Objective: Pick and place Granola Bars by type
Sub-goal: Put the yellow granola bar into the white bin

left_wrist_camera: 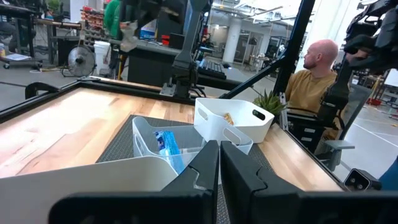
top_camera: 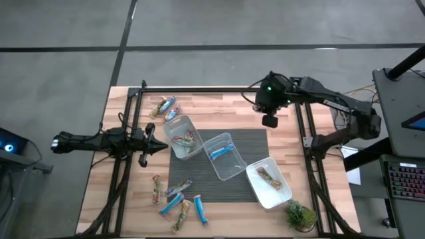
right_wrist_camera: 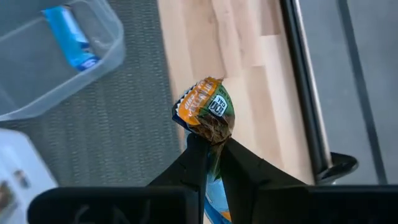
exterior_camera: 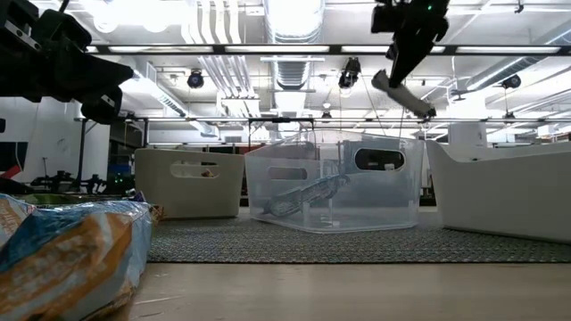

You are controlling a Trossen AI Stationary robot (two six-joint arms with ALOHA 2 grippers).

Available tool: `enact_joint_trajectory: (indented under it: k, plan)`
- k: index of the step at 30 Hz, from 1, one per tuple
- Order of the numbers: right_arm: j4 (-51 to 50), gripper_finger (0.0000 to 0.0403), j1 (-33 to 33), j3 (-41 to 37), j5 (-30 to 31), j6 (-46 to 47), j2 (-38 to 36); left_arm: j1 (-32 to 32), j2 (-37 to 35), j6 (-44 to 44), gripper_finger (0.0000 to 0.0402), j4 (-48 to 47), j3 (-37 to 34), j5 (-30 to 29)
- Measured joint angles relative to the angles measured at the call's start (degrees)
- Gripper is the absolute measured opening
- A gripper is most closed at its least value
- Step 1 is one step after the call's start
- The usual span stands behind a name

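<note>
Orange-green bar [right_wrist_camera: 207, 112] tilted in right gripper [right_wrist_camera: 211, 146]

Grey concrete floor [top_camera: 219, 26]; ceiling ducts [exterior_camera: 285, 22], strip lights; seated person [left_wrist_camera: 311, 81] beyond table.

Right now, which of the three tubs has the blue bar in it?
The middle tub, on the dark mat: one blue bar lies inside. The left tub holds mixed-colour wrappers; the right, white tub holds a tan bar.
</note>
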Motion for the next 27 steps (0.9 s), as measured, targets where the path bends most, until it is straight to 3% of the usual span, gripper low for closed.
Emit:
enact_joint_trajectory:
  k: [12,27]
  plan:
    - [-3.8,0.0031,9.2,0.0,-1.6,10.5,-2.9,0.0,0.0,0.0,0.0,0.0,0.0,0.0]
    - [-5.0,0.0031,28.0,0.0,-5.9,34.9,-2.8,0.0,0.0,0.0,0.0,0.0,0.0,0.0]
